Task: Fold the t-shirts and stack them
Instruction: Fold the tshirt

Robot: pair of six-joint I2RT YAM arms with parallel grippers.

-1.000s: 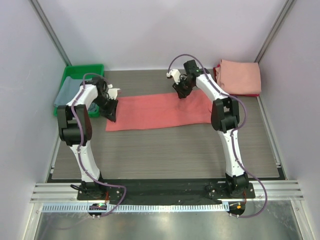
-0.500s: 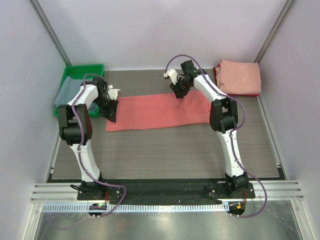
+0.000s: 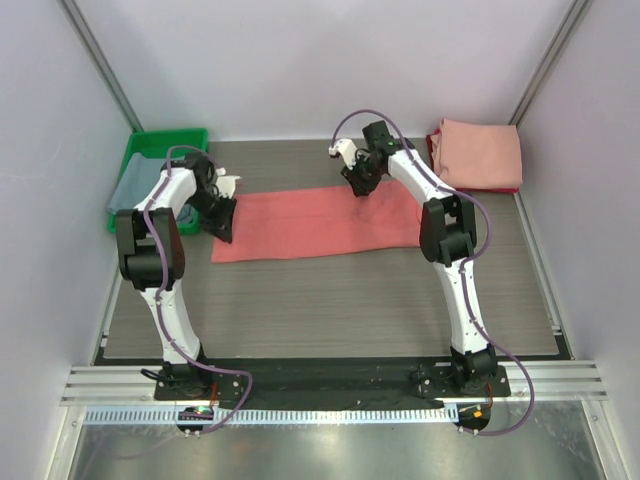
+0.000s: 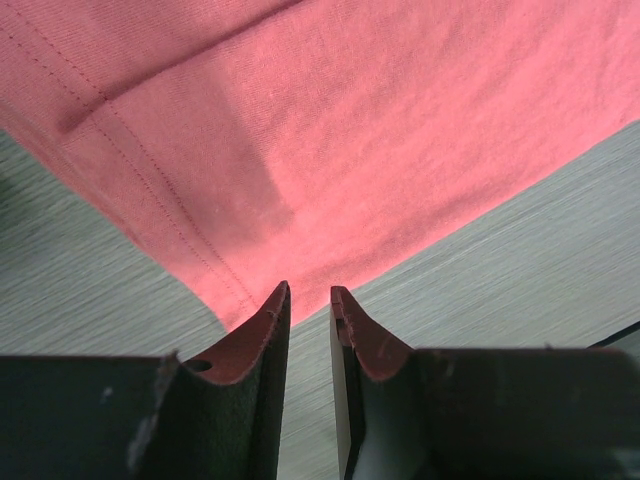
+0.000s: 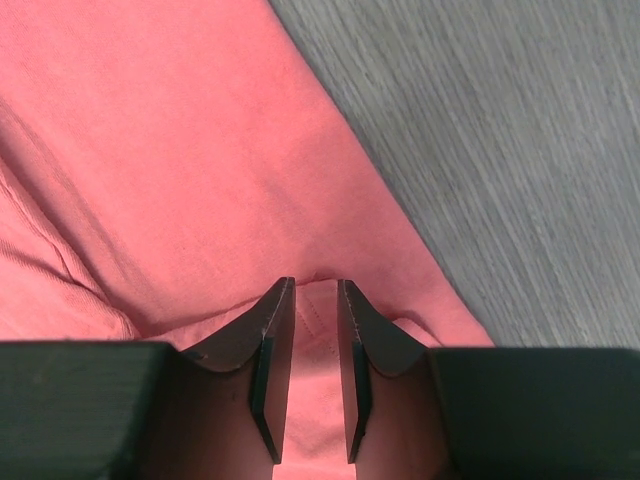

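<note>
Grey wood-grain tabletop (image 3: pixel 330 300) boxed in by plain white walls, metal rail (image 3: pixel 330 380) along the near edge where both arms are bolted. coral-red t-shirt (image 3: pixel 310 225) lies flat mid-table as a long band running left to right. left gripper (image 3: pixel 222 222) is down at the band's left end. Wrist view there puts the tips (image 4: pixel 308 295) right at the near-left corner of the cloth, jaws almost together with a thin slit between them. Grey shows through the slit, so I can't tell whether any cloth is pinched. right gripper (image 3: pixel 357 184) sits on the far long edge, right of centre. Its wrist view (image 5: pixel 315 285) shows red cloth filling the narrow gap and puckering up at the tips, so those jaws are still closing on the shirt's edge. Surroundings: green tray (image 3: pixel 165 140) in the far-left corner with the grey-blue t-shirt (image 3: pixel 130 185) inside it. The left arm's forearm crosses in front of the tray from above, hiding its near-right part. pale pink t-shirt (image 3: pixel 482 152) is folded in the far-right corner, well apart from the red band, with a red layer (image 3: pixel 435 150) peeking out under it on its left and near sides. The right arm's elbow hangs over the band's right end and covers that corner in the top view. Purple cables (image 3: pixel 360 115) loop off both arms, above the cloth and not touching it.
</note>
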